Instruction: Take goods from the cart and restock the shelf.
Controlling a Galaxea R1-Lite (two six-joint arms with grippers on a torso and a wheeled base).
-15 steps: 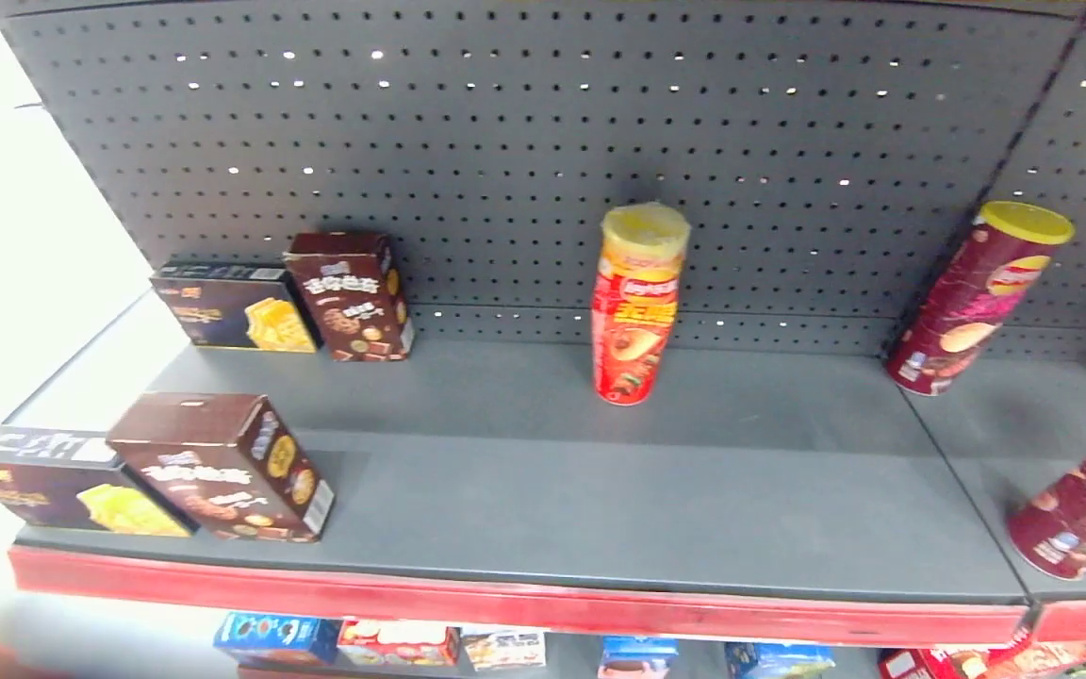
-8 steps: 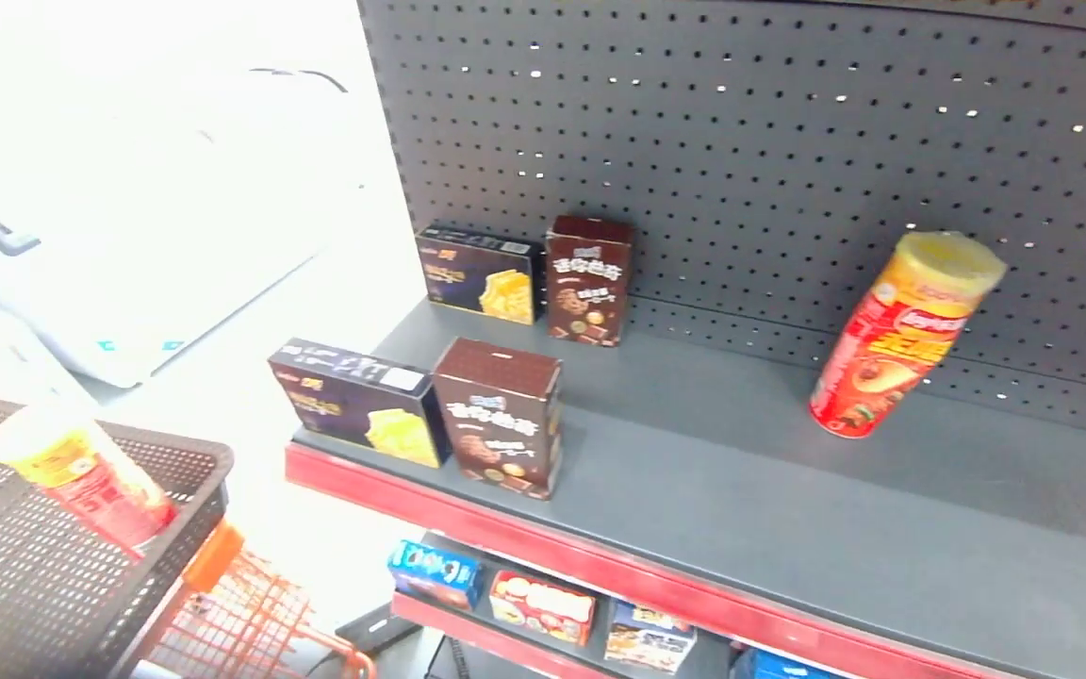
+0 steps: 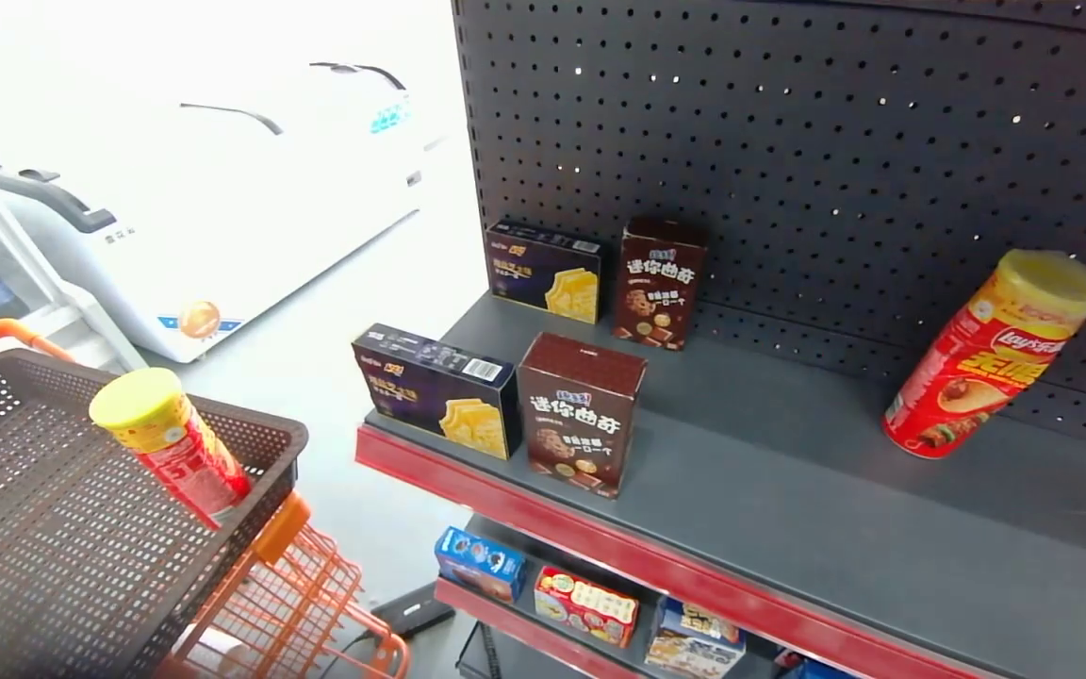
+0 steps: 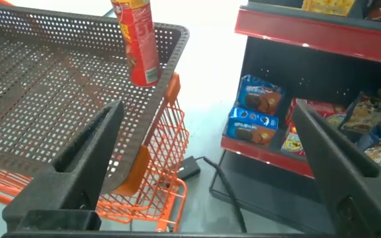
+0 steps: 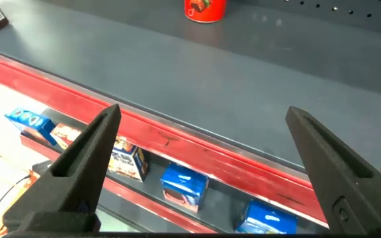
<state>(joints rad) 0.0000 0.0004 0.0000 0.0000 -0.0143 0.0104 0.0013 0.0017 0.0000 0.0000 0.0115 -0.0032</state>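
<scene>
A red chip can with a yellow lid leans in the dark mesh basket of the orange cart at the lower left; the left wrist view shows the can beyond my open left gripper, which hangs low beside the cart. A matching red can stands on the grey shelf against the pegboard. My open right gripper hovers off the shelf's red front edge, with the can's base farther back.
Two dark boxes with yellow pictures and two brown cookie boxes stand at the shelf's left end. Small packages fill the lower shelf. A white chest freezer stands beyond the cart.
The head camera has swung to the left: the shelf goods slid right in the picture, and the cart with its red can came into view at the lower left.
</scene>
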